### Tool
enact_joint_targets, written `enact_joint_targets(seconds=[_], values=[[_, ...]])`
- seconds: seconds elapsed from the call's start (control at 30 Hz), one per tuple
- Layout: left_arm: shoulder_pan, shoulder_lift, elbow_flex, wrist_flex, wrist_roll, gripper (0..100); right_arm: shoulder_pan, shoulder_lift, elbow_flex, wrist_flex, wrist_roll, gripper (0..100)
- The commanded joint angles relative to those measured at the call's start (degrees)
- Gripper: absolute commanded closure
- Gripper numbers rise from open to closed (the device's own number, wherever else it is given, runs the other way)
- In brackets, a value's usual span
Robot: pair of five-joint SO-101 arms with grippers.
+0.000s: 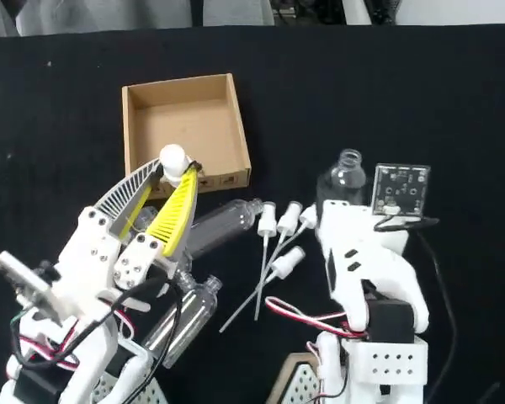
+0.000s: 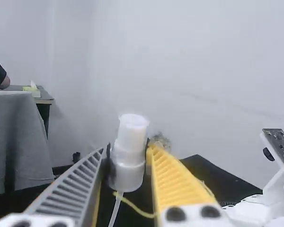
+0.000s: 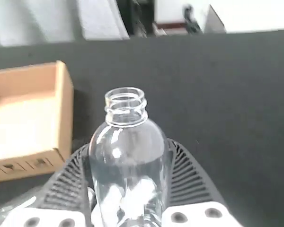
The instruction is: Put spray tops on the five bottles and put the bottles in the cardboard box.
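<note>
A spray top is clamped between the grey and yellow fingers of the left hand, right at their tips. Its white head is seen standing clear above the fingertips, and its thin dip tube is seen hanging down between the fingers. The cardboard box is found just beyond and below this hand's tips, with its open side up on the black desk.

A clear bottle is gripped upright around its body by the right hand, and its open neck is left standing above the fingers.

4 loose spray tops are laid on the desk between the 2 hands, close beside the right one. 3 capless bottles are seen lying on their sides near the left hand, 1 just beside its yellow finger, 1 partly hidden beneath its fingers and 1 back towards its wrist.
</note>
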Motion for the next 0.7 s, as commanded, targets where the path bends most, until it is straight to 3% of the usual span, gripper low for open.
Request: enact_joint_targets(seconds=[0.0, 0.17, 0.4, 0.67], values=[[-0.7, -4.0, 2.7, -4.7, 0.8, 97, -6.1, -1.4, -1.0, -5.4, 0.5, 98.0], [-5.1, -3.3, 3.4, -4.6, 1.4, 97, -12.8, -1.4, -1.0, -6.9, 0.6, 98.0], [-13.0, -3.3, 3.0, -4.6, 15.6, 97, -17.1, -0.8, -0.9, -15.3, 0.6, 98.0], [-14.0, -3.3, 2.9, -4.6, 21.5, 97, -23.0, -1.3, 1.2, -18.2, 0.6, 97.9]])
